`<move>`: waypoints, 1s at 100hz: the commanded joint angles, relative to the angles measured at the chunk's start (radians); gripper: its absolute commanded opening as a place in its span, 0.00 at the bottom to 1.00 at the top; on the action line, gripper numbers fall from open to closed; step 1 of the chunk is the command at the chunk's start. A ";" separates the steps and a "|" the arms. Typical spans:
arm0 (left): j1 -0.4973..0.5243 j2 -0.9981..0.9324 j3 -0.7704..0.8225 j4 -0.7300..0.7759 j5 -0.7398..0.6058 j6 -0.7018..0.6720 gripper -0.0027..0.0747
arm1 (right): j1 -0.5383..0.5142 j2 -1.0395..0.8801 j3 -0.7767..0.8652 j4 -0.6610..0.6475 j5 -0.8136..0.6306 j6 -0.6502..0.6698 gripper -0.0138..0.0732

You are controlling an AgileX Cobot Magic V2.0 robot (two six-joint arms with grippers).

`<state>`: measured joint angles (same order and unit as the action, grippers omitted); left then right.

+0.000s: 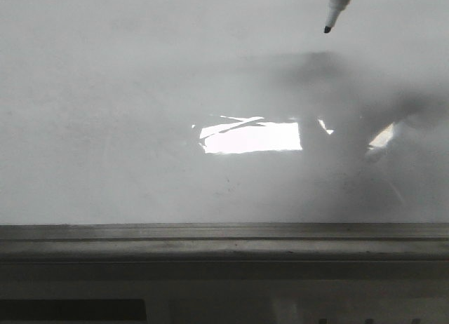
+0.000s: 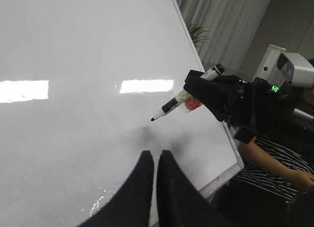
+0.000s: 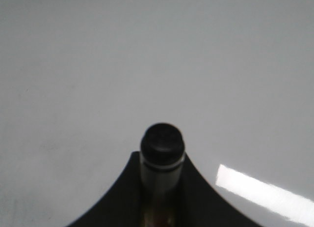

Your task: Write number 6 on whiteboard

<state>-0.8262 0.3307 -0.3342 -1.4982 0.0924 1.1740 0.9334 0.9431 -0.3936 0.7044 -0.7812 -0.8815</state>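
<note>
Off past the board's far corner I see a person (image 2: 274, 160) in a striped shirt, forearm laid forward; the face is out of frame. Behind, pale vertical curtains (image 2: 223, 20) hang, with a green plant (image 2: 197, 34) at their foot. A grey-white device (image 2: 294, 70) stands near, a small green light (image 2: 274, 88) glowing beside it. Below the board's frame, from the front, a pale ledge (image 1: 231, 296) with a dark slot.

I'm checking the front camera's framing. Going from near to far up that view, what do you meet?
Grey frame strip → bare whiteboard surface → bright glare patch → dark shadow → marker tip at the far top right. No written digit shows anywhere.
</note>
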 commanded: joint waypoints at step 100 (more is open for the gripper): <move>-0.006 0.007 -0.019 -0.015 0.013 -0.008 0.01 | -0.005 0.128 -0.055 -0.044 -0.131 -0.011 0.08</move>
<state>-0.8262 0.3307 -0.3280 -1.4982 0.0999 1.1726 0.9334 1.0659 -0.4181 0.6810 -0.8570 -0.8837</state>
